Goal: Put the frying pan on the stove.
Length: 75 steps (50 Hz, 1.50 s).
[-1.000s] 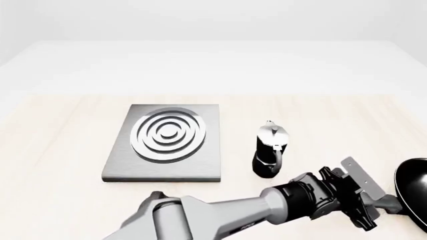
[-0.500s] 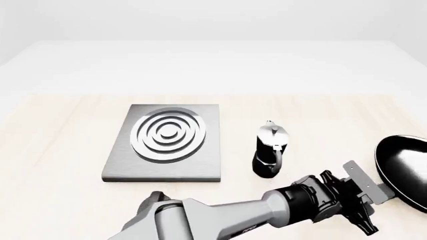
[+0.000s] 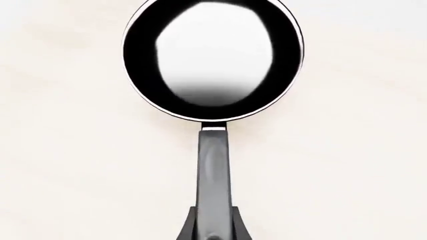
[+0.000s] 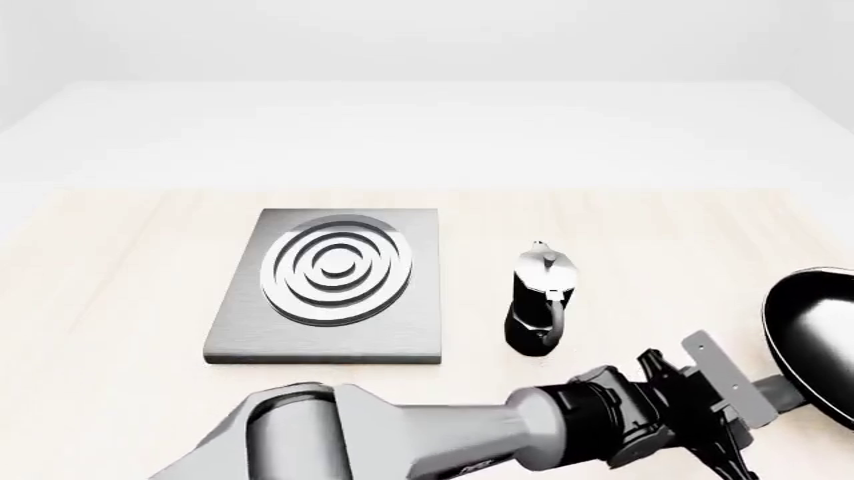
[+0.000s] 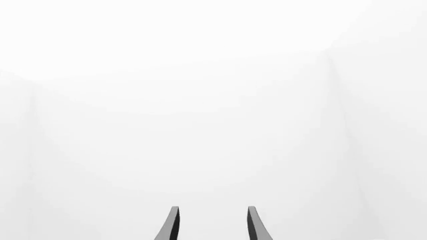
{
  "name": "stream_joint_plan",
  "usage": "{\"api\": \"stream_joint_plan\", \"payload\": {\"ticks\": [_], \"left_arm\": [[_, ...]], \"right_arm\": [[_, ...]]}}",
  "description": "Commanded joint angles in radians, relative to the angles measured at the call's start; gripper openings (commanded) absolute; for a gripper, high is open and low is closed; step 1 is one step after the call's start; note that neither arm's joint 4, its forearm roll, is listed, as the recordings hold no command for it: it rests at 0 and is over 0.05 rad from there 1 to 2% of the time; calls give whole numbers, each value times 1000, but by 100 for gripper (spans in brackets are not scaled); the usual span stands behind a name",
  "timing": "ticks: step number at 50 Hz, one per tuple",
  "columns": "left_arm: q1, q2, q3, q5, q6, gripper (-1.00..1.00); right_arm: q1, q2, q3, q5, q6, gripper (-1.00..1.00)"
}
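Note:
The frying pan (image 3: 213, 60) is round and black with a pale glossy inside, and its long dark grey handle (image 3: 213, 170) runs back between the fingers of my left gripper (image 3: 213, 234), which is shut on the handle's end. In the front view the pan (image 4: 817, 335) is at the far right, partly cut off by the frame edge, with my left gripper (image 4: 763, 398) just left of it. The stove (image 4: 331, 283), a dark grey slab with silver rings, lies far to the left. My right gripper (image 5: 211, 214) is open, holds nothing and faces a white wall.
A small black-and-silver moka pot (image 4: 541, 300) stands between the stove and the pan, just beyond my left forearm (image 4: 534, 440). The wooden table (image 4: 120, 300) ends in a white surface at the back.
In the front view the pan moved up from the lower right corner, held by my left gripper, then edged slightly right. The left wrist dropped lower in the frame.

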Motion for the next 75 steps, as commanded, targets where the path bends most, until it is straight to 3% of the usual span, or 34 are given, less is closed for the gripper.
{"api": "stream_joint_plan", "payload": {"ticks": [1, 40, 75], "left_arm": [[-17, -153, 114, -93, 3, -100], [-23, -489, 372, -164, 60, -100], [69, -696, 551, -202, 127, -100]], "right_arm": [[-2, 0, -10, 0, 8, 100], [2, 0, -8, 0, 4, 100], [-4, 0, -7, 0, 10, 100]]}}
